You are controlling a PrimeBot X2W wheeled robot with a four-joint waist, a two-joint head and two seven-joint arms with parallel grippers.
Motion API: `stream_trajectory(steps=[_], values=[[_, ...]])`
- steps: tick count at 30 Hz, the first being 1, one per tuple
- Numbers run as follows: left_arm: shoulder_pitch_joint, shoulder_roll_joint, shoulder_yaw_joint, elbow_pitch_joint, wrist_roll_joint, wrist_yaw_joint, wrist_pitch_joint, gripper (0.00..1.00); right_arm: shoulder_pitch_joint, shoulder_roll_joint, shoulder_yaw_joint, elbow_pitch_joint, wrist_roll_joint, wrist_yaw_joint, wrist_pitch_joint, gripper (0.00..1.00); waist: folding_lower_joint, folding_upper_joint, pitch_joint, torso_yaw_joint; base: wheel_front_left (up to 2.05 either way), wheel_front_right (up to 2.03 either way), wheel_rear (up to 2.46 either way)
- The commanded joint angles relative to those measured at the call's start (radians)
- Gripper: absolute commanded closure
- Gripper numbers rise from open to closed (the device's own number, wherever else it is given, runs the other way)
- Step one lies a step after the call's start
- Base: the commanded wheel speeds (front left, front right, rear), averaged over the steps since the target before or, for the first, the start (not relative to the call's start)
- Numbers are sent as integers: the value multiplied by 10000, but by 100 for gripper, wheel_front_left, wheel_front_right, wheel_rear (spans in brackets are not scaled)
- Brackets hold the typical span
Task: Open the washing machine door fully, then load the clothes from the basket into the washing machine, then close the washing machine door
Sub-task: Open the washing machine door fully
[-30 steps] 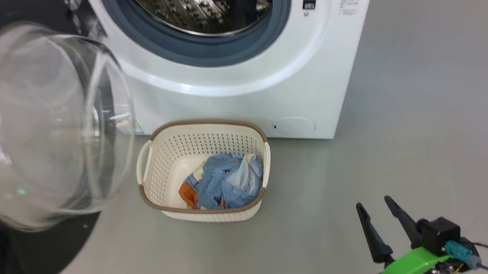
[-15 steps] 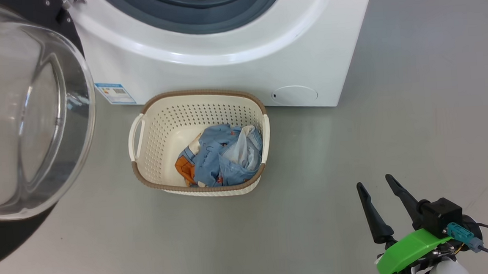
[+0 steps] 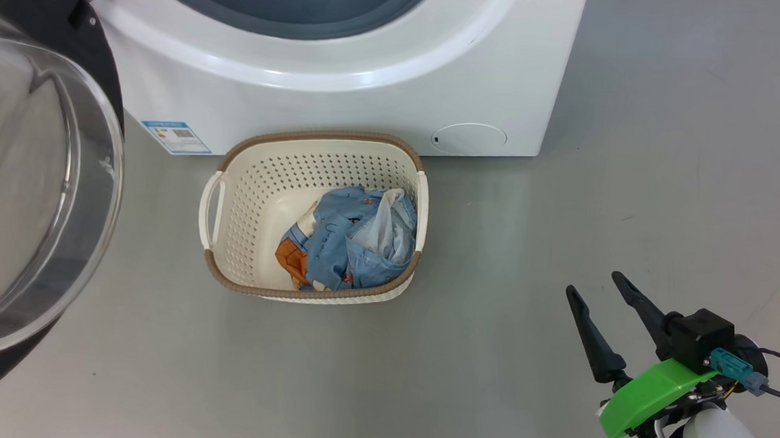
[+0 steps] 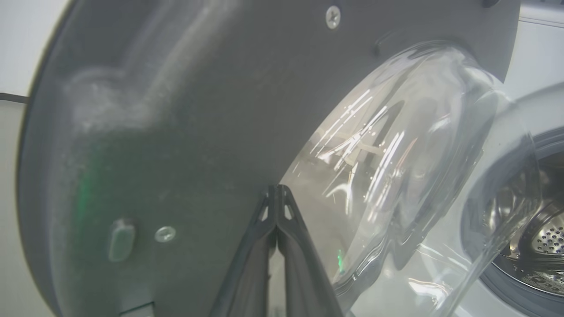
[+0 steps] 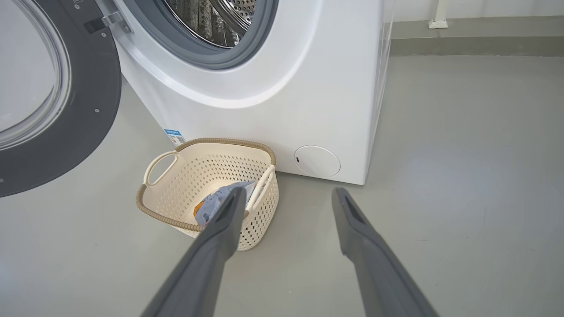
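Two grippers stand in quite different states. The right gripper (image 3: 593, 282) hangs low at the right of the head view, above the bare grey floor (image 3: 631, 184), its two dark fingers spread wide with nothing between them. In its own wrist view those fingers frame the floor just to the right of the basket. The left gripper (image 4: 276, 190) is clenched and empty, fingertips pressed together. It points at the inner face of the washing machine door (image 3: 29, 187), right where the dark grey rim meets the glass bowl; whether the tips actually touch the door is hard to tell from the wrist view. The door stands wide open at the robot's left, its clear bulging window turned toward the head camera with the black rim around it. The washing machine (image 3: 355, 99) stands behind with its opening uncovered, showing the blue-grey rubber ring (image 3: 309, 10) and, in the right wrist view, the perforated steel drum (image 5: 211, 20). Low on its white front sit a blue label (image 3: 176, 136) at the left and a small round flap (image 3: 468, 138) at the right. The basket (image 3: 317, 137) sits on the floor just in front of the machine, between label and flap, its far rim near the machine's front. The clothes (image 3: 351, 245) lie bunched inside the basket, toward its near right corner: mostly light blue fabric, with an orange piece at the left and a white piece on top.
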Motion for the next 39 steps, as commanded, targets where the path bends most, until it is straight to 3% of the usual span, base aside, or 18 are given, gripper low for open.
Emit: stream_trajectory(steps=[1, 12, 26, 34, 36, 37, 39], values=[[-139, 681, 260, -186, 144, -4, -55, 100, -124, -31, 265, -168, -97, 16, -76, 0, -1, 0, -6, -13, 0, 0, 0], [12, 497, 203, -407, 472, -103, -55, 100, -66, 11, 260, -76, -4, 16, -76, 0, -1, 0, -342, -25, 0, 0, 0], [1795, -155, -2223, -2471, -134, -112, -55, 100, 98, 149, 226, -17, 130, 16, -76, 0, -1, 0, -899, 94, 0, 0, 0], [2730, -222, -3636, -3292, -520, -82, -55, 100, 164, 176, 195, -20, 158, 16, -76, 0, -1, 0, -1129, -25, 0, 0, 0], [2989, -224, -4131, -3548, -639, 12, -55, 39, 187, 185, 155, -56, 159, 16, -76, 0, -1, 0, -1192, -85, 0, 0, 0], [3118, -224, -4363, -3653, -727, 72, -55, 0, 196, 190, 154, -67, 166, 16, -76, 0, -1, 0, -1222, -124, 0, 0, 0], [3361, -225, -4782, -3921, -778, 188, -55, 0, 199, 198, 167, -105, 175, 16, -76, 0, -1, 0, -1284, -228, 0, 0, 0]])
